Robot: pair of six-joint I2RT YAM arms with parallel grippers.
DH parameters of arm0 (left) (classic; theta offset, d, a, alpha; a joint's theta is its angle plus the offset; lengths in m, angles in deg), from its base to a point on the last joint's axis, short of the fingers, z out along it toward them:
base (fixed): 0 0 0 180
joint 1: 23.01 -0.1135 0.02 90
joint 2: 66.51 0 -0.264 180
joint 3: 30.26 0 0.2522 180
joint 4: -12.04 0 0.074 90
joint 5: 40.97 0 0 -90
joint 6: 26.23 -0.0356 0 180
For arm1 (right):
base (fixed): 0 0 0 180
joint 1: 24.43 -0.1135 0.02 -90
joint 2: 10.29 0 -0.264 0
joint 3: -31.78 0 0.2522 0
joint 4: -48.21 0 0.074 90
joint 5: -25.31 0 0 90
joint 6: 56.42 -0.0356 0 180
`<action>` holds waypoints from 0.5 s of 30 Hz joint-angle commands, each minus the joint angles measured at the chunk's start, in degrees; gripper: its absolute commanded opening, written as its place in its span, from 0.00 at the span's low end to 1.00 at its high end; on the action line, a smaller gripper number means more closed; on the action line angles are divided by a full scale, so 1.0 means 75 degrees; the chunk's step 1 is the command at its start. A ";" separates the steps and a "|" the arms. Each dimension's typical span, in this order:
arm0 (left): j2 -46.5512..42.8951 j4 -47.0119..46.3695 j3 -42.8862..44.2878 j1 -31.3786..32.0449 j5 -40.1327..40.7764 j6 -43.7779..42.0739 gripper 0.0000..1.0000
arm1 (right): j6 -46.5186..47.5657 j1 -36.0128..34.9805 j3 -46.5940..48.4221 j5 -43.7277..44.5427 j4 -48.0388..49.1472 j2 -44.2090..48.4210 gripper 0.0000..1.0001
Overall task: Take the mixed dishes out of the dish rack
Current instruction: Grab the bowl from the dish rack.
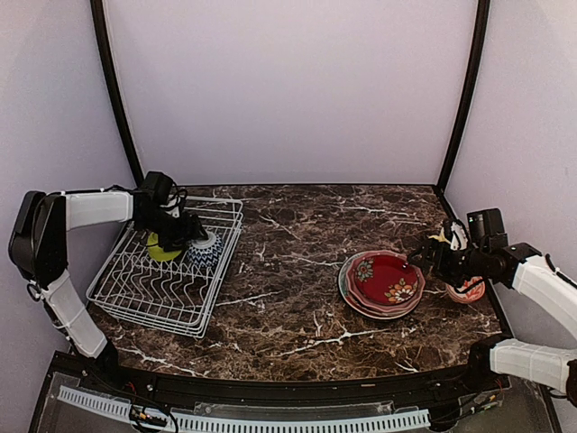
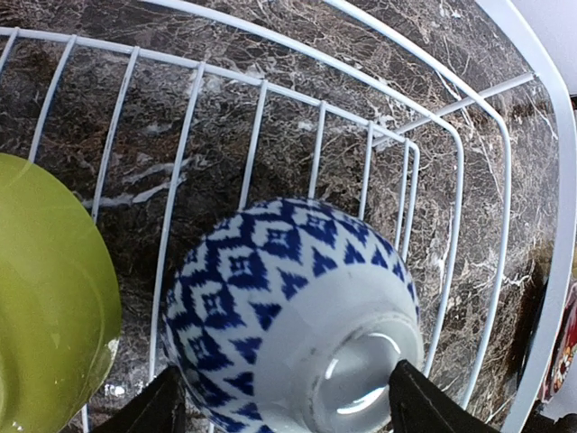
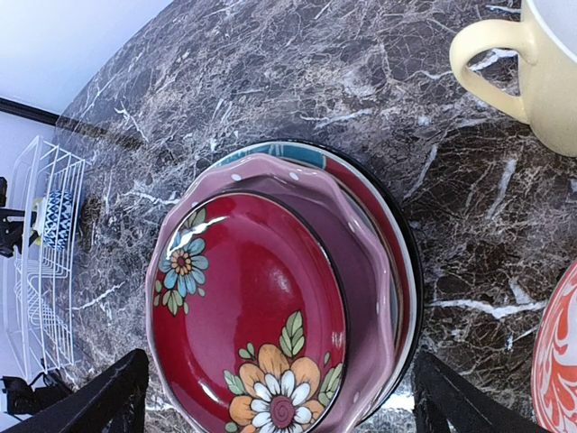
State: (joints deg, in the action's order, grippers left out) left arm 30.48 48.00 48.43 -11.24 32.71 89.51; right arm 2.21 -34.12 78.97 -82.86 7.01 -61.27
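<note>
The white wire dish rack [image 1: 144, 293] stands at the left and holds a lime-green bowl [image 1: 160, 250] and a blue-white patterned bowl [image 1: 206, 252]. My left gripper [image 1: 190, 236] is open just above them. In the left wrist view it [image 2: 287, 413] straddles the blue-white bowl [image 2: 270, 307], which lies foot towards the camera, beside the lime bowl [image 2: 50, 298]. My right gripper [image 1: 422, 260] is open and empty over the stack topped by the dark red floral plate [image 1: 388, 281]. The right wrist view shows that gripper [image 3: 279, 408], the plate [image 3: 252, 316], the pale yellow mug [image 3: 532, 68] and the red-white bowl [image 3: 561, 356].
The rack's right wall [image 2: 550, 216] rises close beside the blue-white bowl. The red-white bowl [image 1: 468, 291] sits under my right forearm near the table's right edge. The mug is mostly hidden behind the right arm in the top view. Dark marble tabletop [image 1: 288, 262] lies between rack and plates.
</note>
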 commanded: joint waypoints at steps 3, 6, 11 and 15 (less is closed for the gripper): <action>0.0249 -0.0196 -0.0325 -0.0034 -0.0389 -0.0052 0.78 | -0.0091 0.0037 -0.0001 -0.0092 0.0184 0.0096 0.99; 0.0290 -0.0271 -0.0395 -0.0028 -0.0408 -0.0006 0.80 | -0.0104 0.0024 -0.0020 -0.0108 0.0212 0.0090 0.99; 0.0399 -0.0536 -0.0531 -0.0032 -0.0667 0.0189 0.86 | -0.0154 0.0028 -0.0097 -0.0153 0.0278 0.0104 0.99; 0.0577 -0.0597 -0.0539 -0.0030 -0.0738 0.0392 0.89 | -0.0153 0.0036 -0.0117 -0.0155 0.0284 0.0116 0.99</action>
State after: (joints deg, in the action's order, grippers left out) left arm 32.73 42.12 46.24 -11.29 27.55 91.00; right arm 1.53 -34.12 78.86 -83.39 7.51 -61.27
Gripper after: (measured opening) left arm 0.882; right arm 0.986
